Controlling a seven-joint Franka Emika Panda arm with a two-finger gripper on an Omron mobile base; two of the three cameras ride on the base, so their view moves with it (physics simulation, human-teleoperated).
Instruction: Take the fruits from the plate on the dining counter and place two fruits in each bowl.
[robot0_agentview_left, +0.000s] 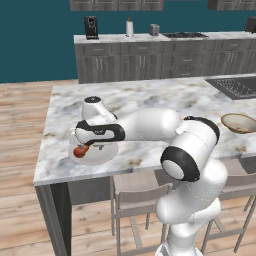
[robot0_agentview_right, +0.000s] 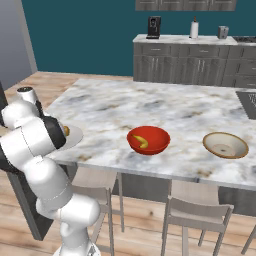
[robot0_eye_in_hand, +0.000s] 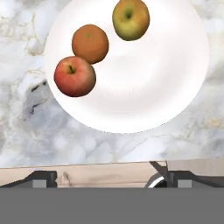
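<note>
Hand view: the plate (robot0_eye_in_hand: 144, 83), smooth and pale, fills the upper frame, with red-orange apple (robot0_eye_in_hand: 75, 76), orange (robot0_eye_in_hand: 90, 43) and yellow-green apple (robot0_eye_in_hand: 131, 19) at its upper left. The gripper (robot0_eye_in_hand: 109, 178) hangs above with fingers spread, empty. The banana (robot0_agentview_right: 141, 142) lies in the glossy red bowl (robot0_agentview_right: 148, 140); picking a second fruit seems next, needing a descent.

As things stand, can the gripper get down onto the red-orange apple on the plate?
Probably yes. The hand view looks straight down on the plate, and the red-orange apple lies uncovered near its rim, touching the orange. Nothing lies over it.
</note>
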